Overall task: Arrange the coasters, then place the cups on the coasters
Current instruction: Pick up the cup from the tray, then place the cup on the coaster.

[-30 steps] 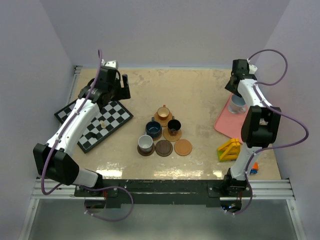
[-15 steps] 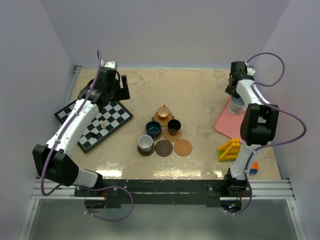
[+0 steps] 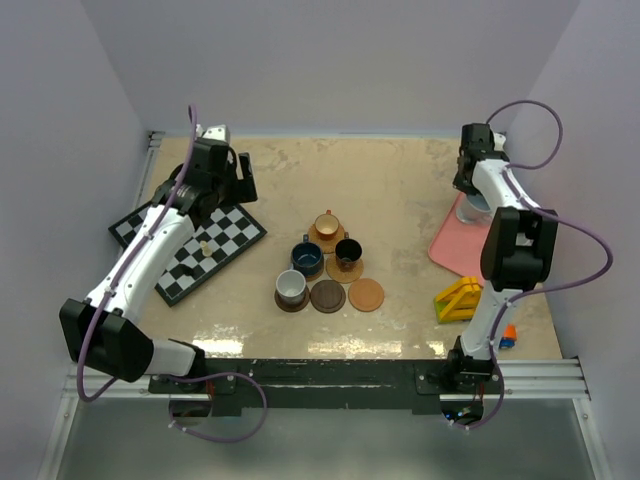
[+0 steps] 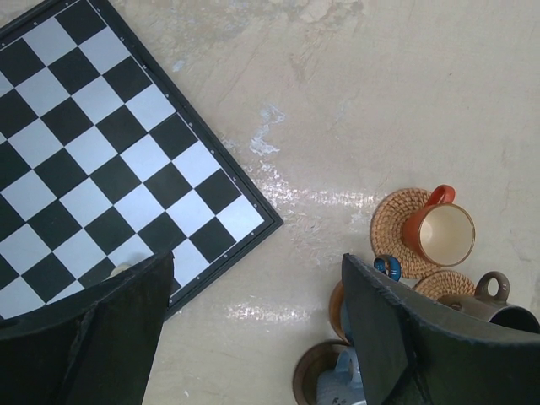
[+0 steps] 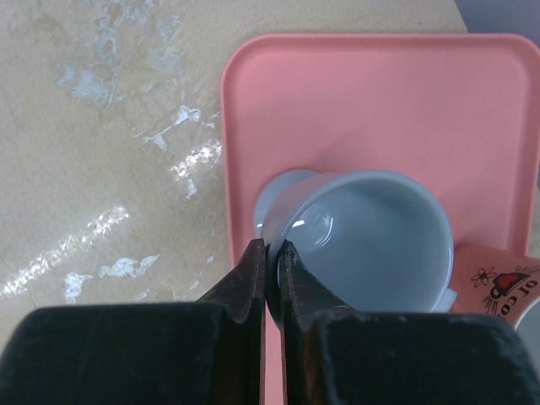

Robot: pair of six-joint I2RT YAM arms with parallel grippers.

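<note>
At the table's middle, an orange cup (image 3: 326, 224), a black cup (image 3: 348, 250) and a dark blue cup (image 3: 306, 258) sit on tan coasters. A white cup (image 3: 291, 287) sits on a dark brown coaster. Beside it lie a bare dark brown coaster (image 3: 327, 296) and a bare tan coaster (image 3: 366, 294). My right gripper (image 5: 272, 253) is shut on the rim of a pale grey cup (image 5: 371, 245), one finger inside and one outside; the cup stands on the pink tray (image 5: 337, 101). My left gripper (image 4: 257, 270) hangs open and empty above the table, between the chessboard and the cups.
A chessboard (image 3: 190, 240) with a small piece (image 3: 203, 246) lies at the left. A printed cup (image 5: 498, 283) stands next to the grey one on the tray. A yellow wooden frame (image 3: 458, 298) and small coloured cylinders (image 3: 508, 336) sit at the right front.
My right gripper has closed from half open onto the grey cup's rim, moving slightly down and back. My left arm has shifted a little; its jaws stayed open.
</note>
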